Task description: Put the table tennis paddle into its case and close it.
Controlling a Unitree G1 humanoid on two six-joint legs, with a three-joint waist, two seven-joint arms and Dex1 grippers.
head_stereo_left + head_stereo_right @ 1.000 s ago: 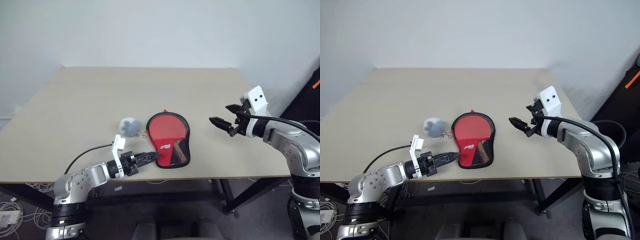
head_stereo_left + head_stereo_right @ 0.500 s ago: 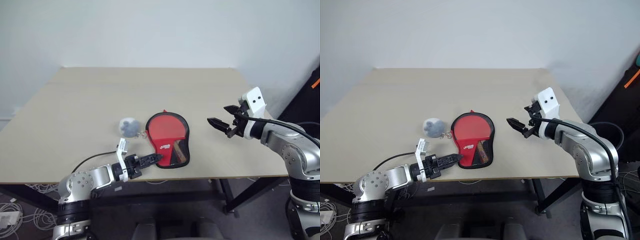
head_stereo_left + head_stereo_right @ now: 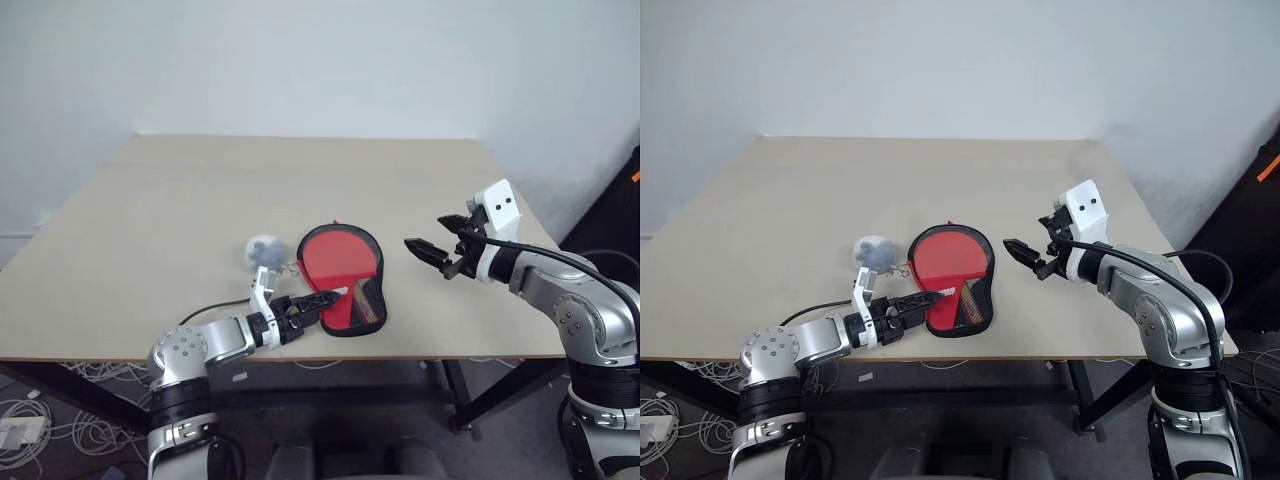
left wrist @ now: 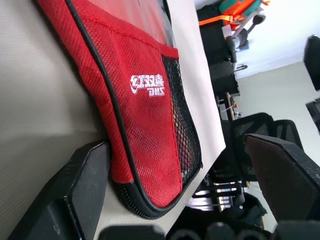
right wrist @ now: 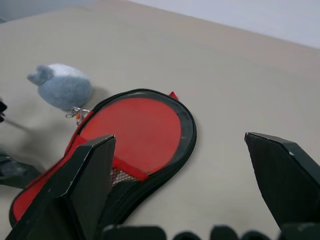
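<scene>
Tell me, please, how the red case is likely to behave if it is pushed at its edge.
The case looks like soft mesh fabric, so its edge would probably buckle. Lying flat on the table, it should slide rather than roll.

I can tell that all of the paddle [image 3: 338, 262] sits inside the case [image 3: 362, 303]; its handle is visible through the mesh pocket.
</scene>
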